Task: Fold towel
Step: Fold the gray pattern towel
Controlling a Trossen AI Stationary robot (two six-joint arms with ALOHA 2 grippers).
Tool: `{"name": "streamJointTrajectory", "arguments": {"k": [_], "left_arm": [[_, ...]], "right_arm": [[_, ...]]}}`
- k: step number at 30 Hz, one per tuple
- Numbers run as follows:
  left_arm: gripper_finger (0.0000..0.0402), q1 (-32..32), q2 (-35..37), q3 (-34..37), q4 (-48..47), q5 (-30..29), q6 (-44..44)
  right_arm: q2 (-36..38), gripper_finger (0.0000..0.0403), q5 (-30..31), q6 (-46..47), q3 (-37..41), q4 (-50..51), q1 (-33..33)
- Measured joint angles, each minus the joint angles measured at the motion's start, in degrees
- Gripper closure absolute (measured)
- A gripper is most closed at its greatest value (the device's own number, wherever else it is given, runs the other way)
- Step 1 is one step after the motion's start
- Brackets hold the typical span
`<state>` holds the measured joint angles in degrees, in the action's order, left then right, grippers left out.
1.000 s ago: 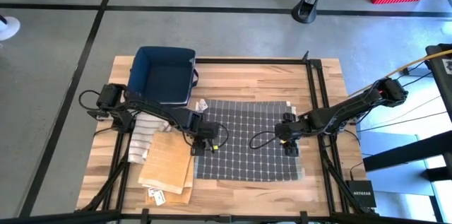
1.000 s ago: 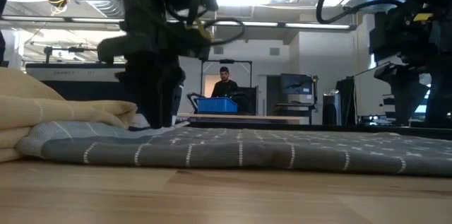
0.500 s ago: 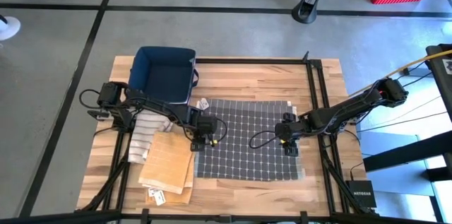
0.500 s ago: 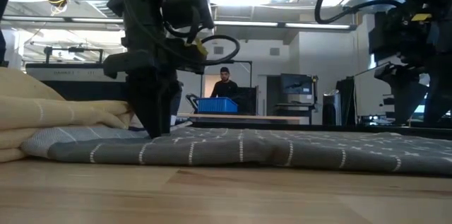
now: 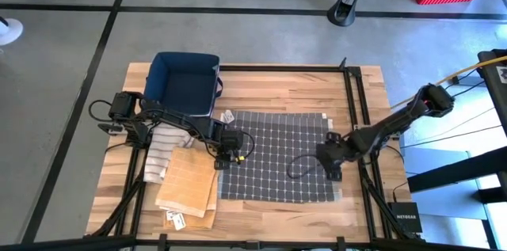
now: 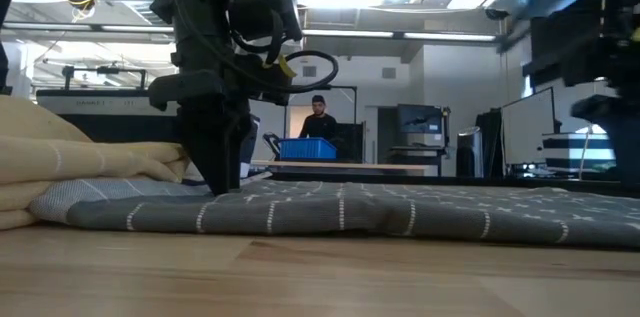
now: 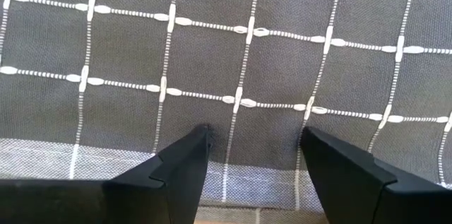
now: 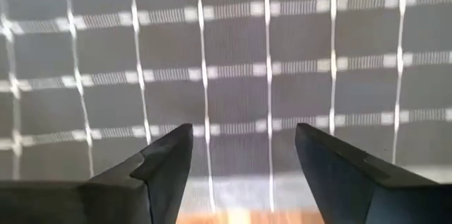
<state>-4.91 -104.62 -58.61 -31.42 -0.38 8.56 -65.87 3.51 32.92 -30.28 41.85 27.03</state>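
A grey towel (image 5: 277,156) with a white grid lies spread flat on the wooden table (image 5: 285,85), and shows as a low grey band in the low view (image 6: 350,212). My left gripper (image 5: 224,158) is open, pointing down at the towel's left edge (image 7: 233,181), its tips down at the cloth (image 6: 222,185). My right gripper (image 5: 331,164) is open and hovers over the towel's right edge (image 8: 233,181) nearer the table's front, with only cloth below its fingers. My left gripper comes from above with its two open fingertips (image 7: 201,136) set down on the towel's top face, just inside the left hem (image 7: 240,174). Nothing is pinched between them, and the towel lies flat on the table.
A blue bin (image 5: 186,85) stands at the far left. Folded tan (image 5: 188,181) and striped (image 5: 162,150) towels are stacked left of the grey towel, and show as yellow folds (image 6: 80,162) in the low view. Black frame rails (image 5: 356,100) run along the right. A person (image 6: 318,117) stands far behind.
My left gripper has come down onto the towel's left edge and then kept still. My right gripper has gone toward the table's near edge along the towel's right side and has turned a little. Both stay open, and the towel lies as before.
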Motion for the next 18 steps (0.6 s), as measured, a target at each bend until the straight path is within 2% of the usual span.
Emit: {"name": "streamJointTrajectory", "arguments": {"k": [3, 6, 13, 18], "left_arm": [[0.018, -0.02, 0.0, 0.04, 0.5, 0.0, -0.01], [0.018, -0.02, 0.0, 0.04, 0.64, 0.0, -0.22], [0.018, 0.0, 0.0, 0.06, 0.85, 0.0, -0.28], [0.018, -0.02, 0.0, 0.06, 0.89, -0.02, -0.33]], "right_arm": [[0.0, 0.015, 1.49, 3.8, 0.5, 1.69, 4.08], [0.0, 0.015, 1.82, 5.63, 3.39, -1.83, 6.42], [0.21, 0.015, 3.43, 7.25, 6.39, -5.87, 6.77], [0.09, 0.015, 0.09, 7.36, 3.93, -1.6, 6.7]]}}
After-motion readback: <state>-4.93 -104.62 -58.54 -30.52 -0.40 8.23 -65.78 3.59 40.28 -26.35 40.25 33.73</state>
